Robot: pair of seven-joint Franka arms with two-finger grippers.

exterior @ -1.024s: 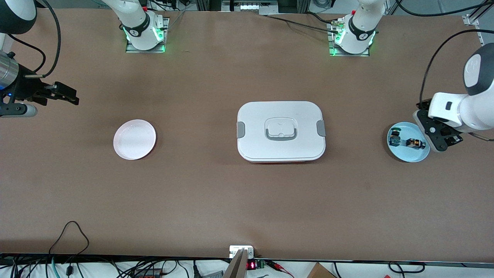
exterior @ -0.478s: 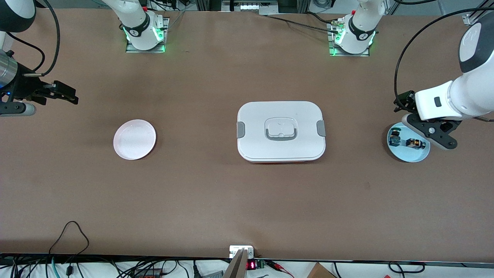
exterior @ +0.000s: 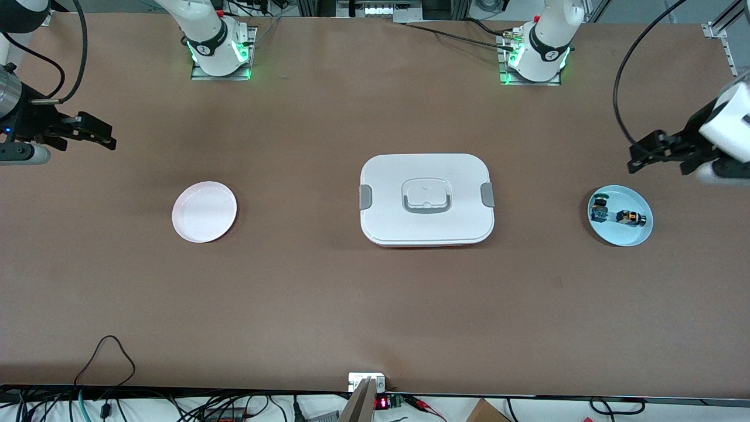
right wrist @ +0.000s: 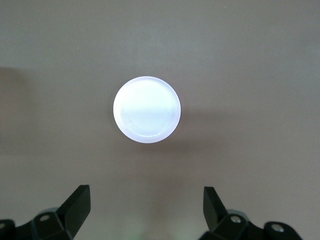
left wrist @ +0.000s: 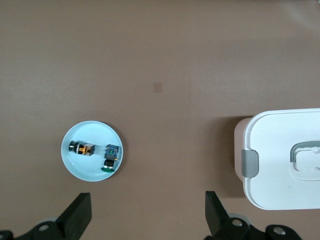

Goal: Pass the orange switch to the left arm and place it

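A: The front view looks down from high across the bench (exterior: 328,305), facing both arm bases.

B: And the wrist views?

A: Both look straight down from well above. The left shares the blue dish (left wrist: 92,150) and box (left wrist: 280,160) with the front; the right shares the white plate (right wrist: 146,109).

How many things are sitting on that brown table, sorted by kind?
Plates: 2, a pink plate and a blue plate
Switches: 2, the orange switch and a green-capped switch, both lying on the blue plate
Boxes: 1, the white box with grey clips
Total: 5
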